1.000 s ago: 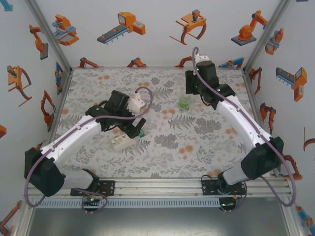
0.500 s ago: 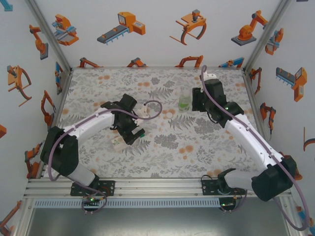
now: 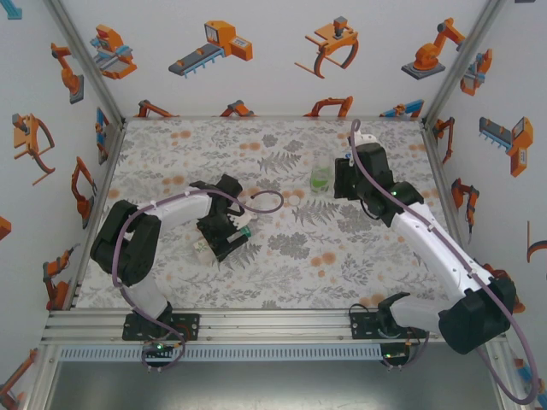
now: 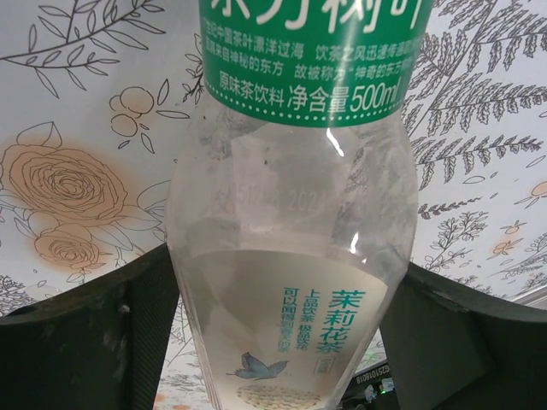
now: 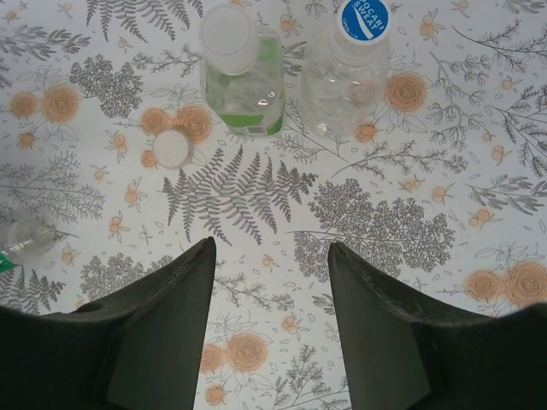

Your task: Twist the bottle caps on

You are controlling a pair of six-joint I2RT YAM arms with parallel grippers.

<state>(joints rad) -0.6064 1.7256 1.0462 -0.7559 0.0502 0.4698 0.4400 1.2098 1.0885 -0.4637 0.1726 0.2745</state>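
"Starting overhead: found the labelled bottle (image 3: 203, 249) lying on its side, left of middle on the table (image 3: 385, 265), beneath the folded left arm (image 3: 171, 209), and the green bottle (image 3: 320, 178) standing upright toward the far side, well apart from it. Could not make out any neck or cap from up there."

"Went on to the left wrist?"

"Did. Showed the left gripper (image 4: 282, 269) with a finger (image 4: 94, 342) pressed to each flank of the labelled bottle (image 4: 291, 213) — pinching it, by the look, flat on the patterned surface. Gave no sight of its mouth; left that cap an open question."

"And the right wrist?"

"Caught the right gripper (image 5: 272, 248) hovering with fingers (image 5: 162, 333) spread, nothing between them. Beyond it, side by side: the green bottle (image 5: 248, 94), topped by a pale disc — cap or bare mouth, could not tell; the clear bottle (image 5: 342, 85) wearing the blue cap (image 5: 364, 19), seated, though perhaps not tightened. Noted a white cap (image 5: 171, 147) lying loose near the green bottle."

"Judged it how far along?"

"Partway at best: one cap on, one loose, one bottle down and probably needing to be stood up or steadied first."

"Surface and room?"

"Flat table with a pale top printed in grey ferns and orange roses; white walls (image 3: 214, 85) dotted with orange robot drawings; aluminium rail (image 3: 282, 318) along the near edge."
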